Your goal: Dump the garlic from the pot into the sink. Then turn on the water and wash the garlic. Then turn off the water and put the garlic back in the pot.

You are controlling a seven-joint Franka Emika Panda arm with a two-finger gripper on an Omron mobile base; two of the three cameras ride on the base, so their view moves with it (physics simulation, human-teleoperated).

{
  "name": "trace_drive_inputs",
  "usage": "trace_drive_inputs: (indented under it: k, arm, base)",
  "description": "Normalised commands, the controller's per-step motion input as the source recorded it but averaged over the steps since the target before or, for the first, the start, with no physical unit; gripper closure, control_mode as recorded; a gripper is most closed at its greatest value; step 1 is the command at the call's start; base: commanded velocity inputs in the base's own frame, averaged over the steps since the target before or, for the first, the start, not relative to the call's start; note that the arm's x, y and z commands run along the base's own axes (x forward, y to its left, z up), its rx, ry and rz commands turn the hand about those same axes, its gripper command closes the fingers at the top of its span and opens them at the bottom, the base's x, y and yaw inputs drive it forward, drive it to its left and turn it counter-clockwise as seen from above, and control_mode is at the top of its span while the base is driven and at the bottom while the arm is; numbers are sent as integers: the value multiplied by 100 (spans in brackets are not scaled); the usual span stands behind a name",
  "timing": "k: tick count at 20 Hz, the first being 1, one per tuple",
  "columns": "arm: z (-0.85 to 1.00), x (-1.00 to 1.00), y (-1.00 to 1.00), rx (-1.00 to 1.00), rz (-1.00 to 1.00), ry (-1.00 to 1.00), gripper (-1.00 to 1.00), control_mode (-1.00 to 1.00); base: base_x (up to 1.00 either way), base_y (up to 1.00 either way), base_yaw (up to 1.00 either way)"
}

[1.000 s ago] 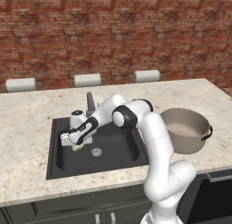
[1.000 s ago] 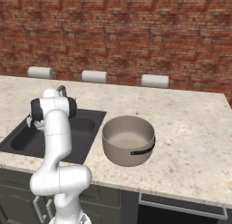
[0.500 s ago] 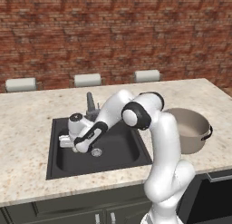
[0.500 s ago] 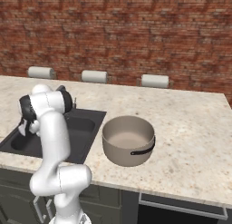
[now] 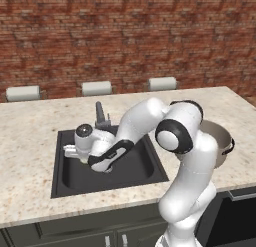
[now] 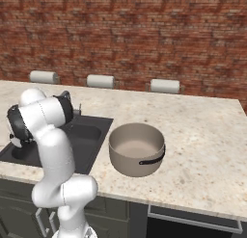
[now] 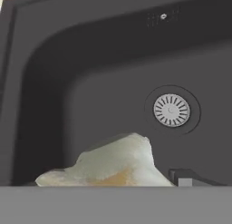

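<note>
Hand raised above sink floor, jaws closed on garlic, held up off basin floor, beside drain. Garlic likely light, firm, lumpy; pinch across widest middle. Pot empty on table.

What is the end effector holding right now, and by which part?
The garlic; by which part cannot be told. In the hand view the garlic sits right at the end effector, well above the sink floor, but the fingertips are mostly hidden, so the point of contact isn't visible.
</note>
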Motion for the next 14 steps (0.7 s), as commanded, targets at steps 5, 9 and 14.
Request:
trace_drive_inputs:
  k: [5,9,14]
  arm:
    - [100,-28,0,0,-1,-5,100,-100]
    - [100,-33,3,1,0,0,100,-100]
    - [100,-29,0,4,0,0,100,-100]
  base:
    - [0,0,0]
    - [0,0,0]
    - [0,0,0]
